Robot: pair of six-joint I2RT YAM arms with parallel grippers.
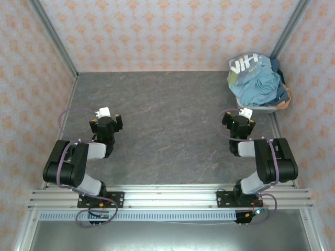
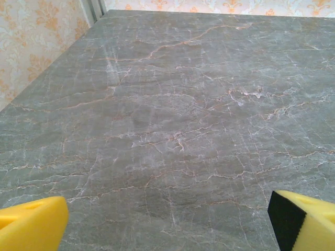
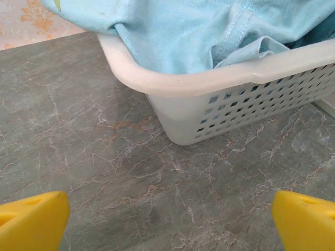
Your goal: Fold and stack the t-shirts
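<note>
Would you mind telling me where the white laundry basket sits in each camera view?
Top external: the laundry basket sits in the far right corner, heaped with t-shirts.
Right wrist: its rim and perforated wall fill the upper right.
Left wrist: the camera faces the tabletop toward the far-left corner.
Shared landmark: the grey veined tabletop.

The overhead camera hangs high behind the two arm bases and looks steeply down across the whole grey marbled worktop to the papered back wall, catching the white basket in the far right corner. The left wrist camera rides low and close over bare stone, facing toward the far left corner, its yellow fingers poking in at the bottom corners. The right wrist camera, just as low, stares at that basket's near corner from close by, a spot the overhead view also takes in.
</note>
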